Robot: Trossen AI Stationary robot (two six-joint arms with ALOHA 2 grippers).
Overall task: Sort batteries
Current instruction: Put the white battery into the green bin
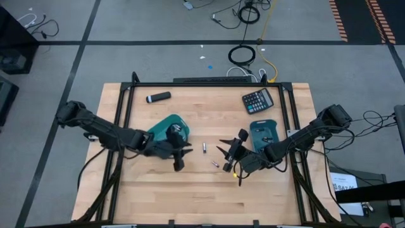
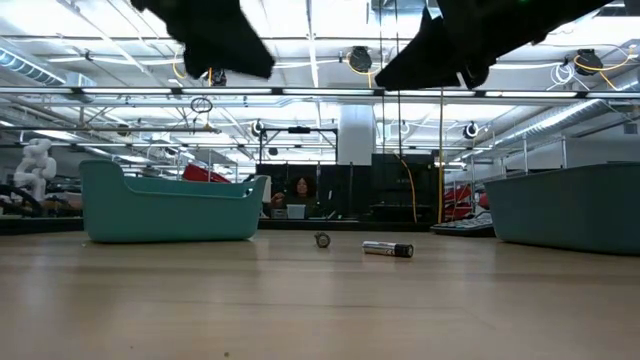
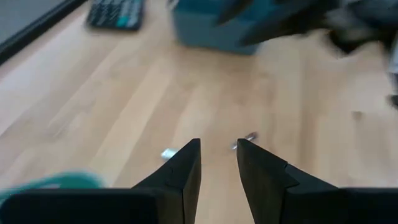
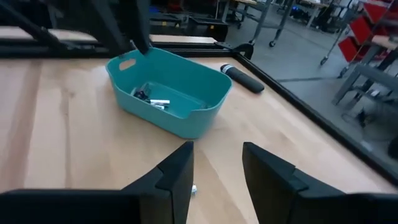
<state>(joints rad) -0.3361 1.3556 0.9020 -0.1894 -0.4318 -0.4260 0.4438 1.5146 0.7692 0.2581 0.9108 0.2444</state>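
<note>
Two loose batteries lie on their sides on the bare wood between the bins: a silvery one (image 1: 204,148) (image 2: 322,239) and another (image 1: 214,165) (image 2: 388,249). More batteries (image 4: 153,99) lie in the left teal bin (image 1: 168,128) (image 4: 168,87). My left gripper (image 1: 180,158) (image 3: 218,151) hovers open just right of that bin, its fingers pointing toward the two loose batteries (image 3: 169,154) (image 3: 247,137). My right gripper (image 1: 226,152) (image 4: 217,158) hovers open left of the right teal bin (image 1: 262,133), above one battery (image 4: 194,188).
A calculator (image 1: 257,100) lies at the far right of the table and a black marker-like cylinder (image 1: 158,97) (image 4: 242,78) at the far left. The right bin (image 2: 570,205) and left bin (image 2: 170,205) flank the central strip. A black frame rail (image 1: 209,84) edges the table.
</note>
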